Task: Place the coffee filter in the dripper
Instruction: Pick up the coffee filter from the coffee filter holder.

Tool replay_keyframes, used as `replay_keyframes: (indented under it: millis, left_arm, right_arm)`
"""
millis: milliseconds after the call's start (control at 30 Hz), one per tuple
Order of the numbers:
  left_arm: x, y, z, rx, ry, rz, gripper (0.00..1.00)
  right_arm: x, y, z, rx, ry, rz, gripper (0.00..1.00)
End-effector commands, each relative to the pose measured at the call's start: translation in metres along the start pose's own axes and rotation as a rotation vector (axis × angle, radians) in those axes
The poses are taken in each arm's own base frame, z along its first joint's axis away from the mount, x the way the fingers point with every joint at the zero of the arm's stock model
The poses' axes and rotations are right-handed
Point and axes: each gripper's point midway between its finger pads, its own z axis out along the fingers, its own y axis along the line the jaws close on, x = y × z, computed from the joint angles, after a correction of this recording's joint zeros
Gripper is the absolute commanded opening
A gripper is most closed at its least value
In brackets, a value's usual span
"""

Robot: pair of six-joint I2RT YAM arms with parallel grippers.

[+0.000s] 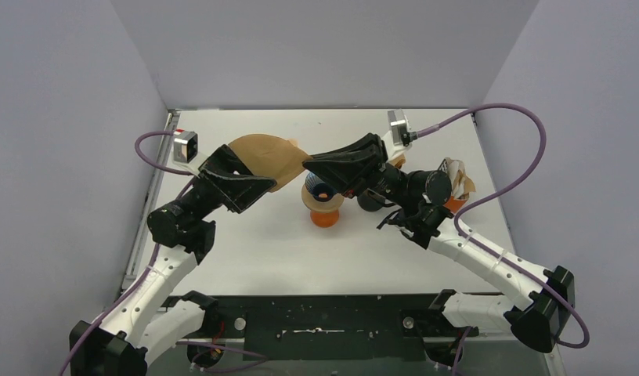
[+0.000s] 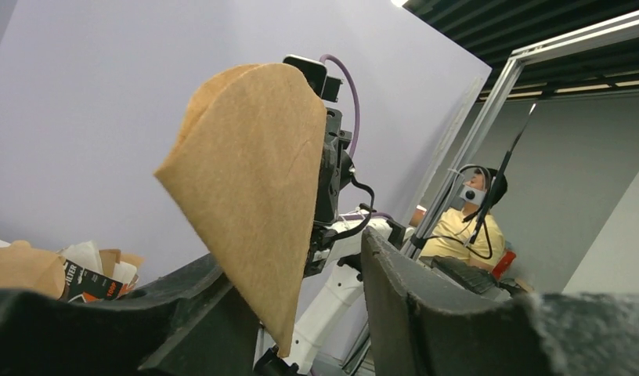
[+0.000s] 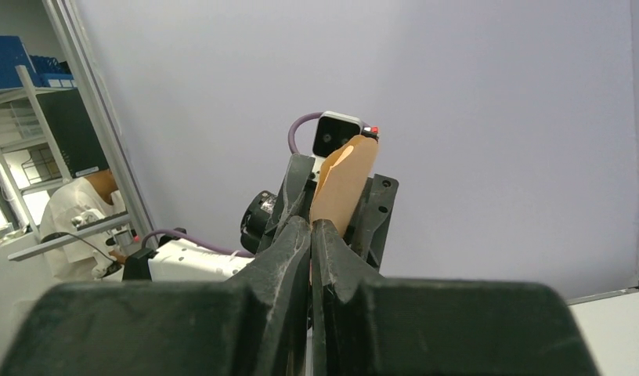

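The brown paper coffee filter (image 1: pixel 263 159) hangs in the air left of and above the orange dripper (image 1: pixel 326 215), which stands mid-table. My right gripper (image 1: pixel 308 164) is shut on the filter's right edge; in the right wrist view its jaws (image 3: pixel 311 223) are pressed together with the filter (image 3: pixel 346 180) rising beyond them. My left gripper (image 1: pixel 252 169) is open, with one finger on each side of the filter. In the left wrist view the filter (image 2: pixel 258 196) lies against the left finger (image 2: pixel 199 298), with a gap to the other finger.
An opened pack of filters (image 1: pixel 458 178) lies at the right of the table and also shows in the left wrist view (image 2: pixel 85 274). A dark round object (image 1: pixel 370 203) sits just right of the dripper. Grey walls enclose the table on three sides.
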Motion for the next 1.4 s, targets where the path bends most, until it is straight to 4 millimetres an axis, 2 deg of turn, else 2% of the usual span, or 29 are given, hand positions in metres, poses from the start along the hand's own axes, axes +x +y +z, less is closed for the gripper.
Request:
replay_keyframes:
  millis: [0,133,233,467,733,833,1067,1367]
  left_arm:
    - [-0.001,-0.019,0.003,0.076,0.008,0.033,0.39]
    - [0.000,-0.018,0.003,0.078,0.014,0.031,0.24]
    - [0.001,-0.018,0.004,0.081,0.021,0.031,0.00]
    - [0.003,-0.017,0.003,0.079,0.027,0.029,0.00]
    - [0.012,-0.013,0.001,0.071,0.078,0.060,0.00]
    - [0.021,-0.004,-0.001,0.047,0.122,0.072,0.00]
    - [0.046,0.013,-0.013,0.017,0.242,0.095,0.00]
    - [0.070,0.026,-0.025,0.003,0.400,0.127,0.00]
  right_arm:
    - [-0.030,0.014,-0.003,-0.027,-0.142,-0.064,0.00]
    - [-0.029,0.014,-0.005,-0.022,-0.147,-0.069,0.00]
    - [-0.029,0.014,-0.006,-0.021,-0.146,-0.073,0.00]
    - [-0.021,0.014,-0.012,-0.003,-0.102,-0.076,0.02]
    - [-0.017,0.012,-0.028,0.082,-0.024,-0.128,0.35]
    - [-0.017,0.010,-0.034,0.126,0.036,-0.162,0.42]
    - [-0.013,0.006,-0.050,0.224,0.196,-0.214,0.50]
    - [-0.005,0.025,-0.061,0.183,0.363,-0.218,0.53]
